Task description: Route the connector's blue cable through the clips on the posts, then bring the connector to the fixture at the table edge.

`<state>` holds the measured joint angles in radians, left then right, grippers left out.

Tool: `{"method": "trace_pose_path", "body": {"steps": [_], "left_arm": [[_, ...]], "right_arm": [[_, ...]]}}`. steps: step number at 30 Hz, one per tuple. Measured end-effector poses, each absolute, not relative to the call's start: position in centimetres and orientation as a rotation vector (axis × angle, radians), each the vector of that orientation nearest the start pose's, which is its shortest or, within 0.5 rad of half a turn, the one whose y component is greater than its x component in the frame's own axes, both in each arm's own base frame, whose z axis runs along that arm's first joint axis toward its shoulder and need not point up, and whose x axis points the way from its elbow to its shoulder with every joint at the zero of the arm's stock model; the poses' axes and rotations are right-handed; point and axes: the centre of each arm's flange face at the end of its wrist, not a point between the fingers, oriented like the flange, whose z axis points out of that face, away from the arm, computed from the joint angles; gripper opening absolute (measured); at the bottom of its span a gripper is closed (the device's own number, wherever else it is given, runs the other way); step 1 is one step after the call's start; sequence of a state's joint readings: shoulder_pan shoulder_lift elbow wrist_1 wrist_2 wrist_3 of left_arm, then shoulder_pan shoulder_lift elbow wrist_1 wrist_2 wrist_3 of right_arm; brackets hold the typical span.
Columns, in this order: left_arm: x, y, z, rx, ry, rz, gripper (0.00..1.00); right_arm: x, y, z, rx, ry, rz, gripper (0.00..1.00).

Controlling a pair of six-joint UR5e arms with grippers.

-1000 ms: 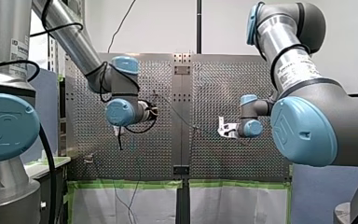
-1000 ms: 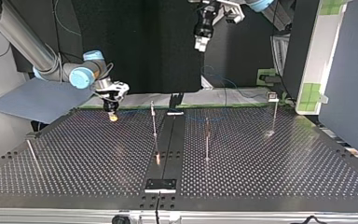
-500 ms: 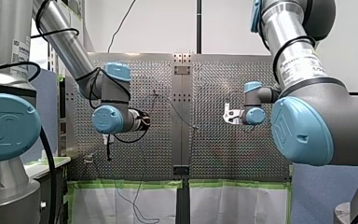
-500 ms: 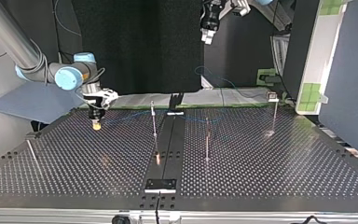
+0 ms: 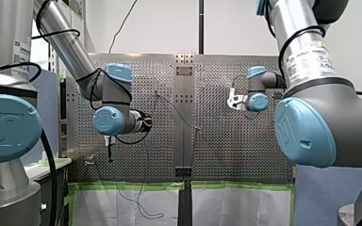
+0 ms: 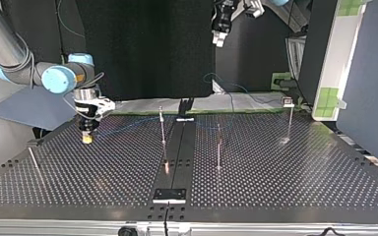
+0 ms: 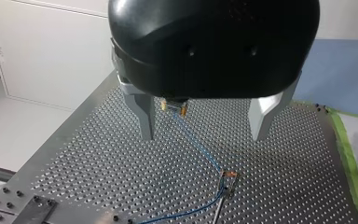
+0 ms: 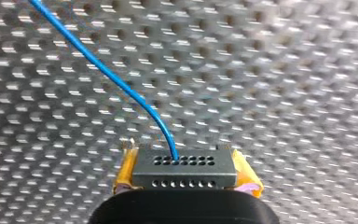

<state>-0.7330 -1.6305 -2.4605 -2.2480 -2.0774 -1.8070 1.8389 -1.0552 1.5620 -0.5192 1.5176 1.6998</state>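
- My right gripper (image 6: 86,136) hangs over the table (image 6: 300,172) at the top view's left. It points straight down, with its tip well above the holes.
- Its jaws are closed to the width of the connector (image 8: 184,168), a small grey block with two rows of holes. The block is clamped between the yellow pads (image 8: 244,173).
- The blue cable (image 8: 126,88) leaves the connector's upper row of holes and curves away over the table ahead of the gripper.
- In the top view the cable shows as a faint line from that gripper toward a thin post (image 6: 162,129) beside the middle strip (image 6: 177,147). It goes on toward a second post (image 6: 219,147) and loops over the table's far edge.
- A third post (image 6: 289,120) stands well apart at the top view's right.
- A thin rod (image 6: 33,162) leans near the table's left edge in the same view.
- My left gripper (image 7: 204,123) is high above the table, near the top view's upper edge. Its metal fingers (image 7: 144,116) are spread wide with nothing between them.
- Below it, in the left wrist view, the cable reaches a clip (image 7: 227,176) on top of a post and bends there. I cannot tell whether it sits inside the clip.
- A black plate (image 6: 170,195) lies at the table's near edge in the top view, at the end of the middle strip.
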Motion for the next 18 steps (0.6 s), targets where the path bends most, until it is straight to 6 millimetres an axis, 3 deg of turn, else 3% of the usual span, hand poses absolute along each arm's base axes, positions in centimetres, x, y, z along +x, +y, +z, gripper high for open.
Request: {"method": "trace_pose_path", "body": {"steps": [18], "left_arm": [[19.5,-28.6,16.4,0.011,1.628,-0.334,1.00]], "right_arm": [[27.1,-58.0,34.3,1.286,-1.107,1.419,0.00]]}}
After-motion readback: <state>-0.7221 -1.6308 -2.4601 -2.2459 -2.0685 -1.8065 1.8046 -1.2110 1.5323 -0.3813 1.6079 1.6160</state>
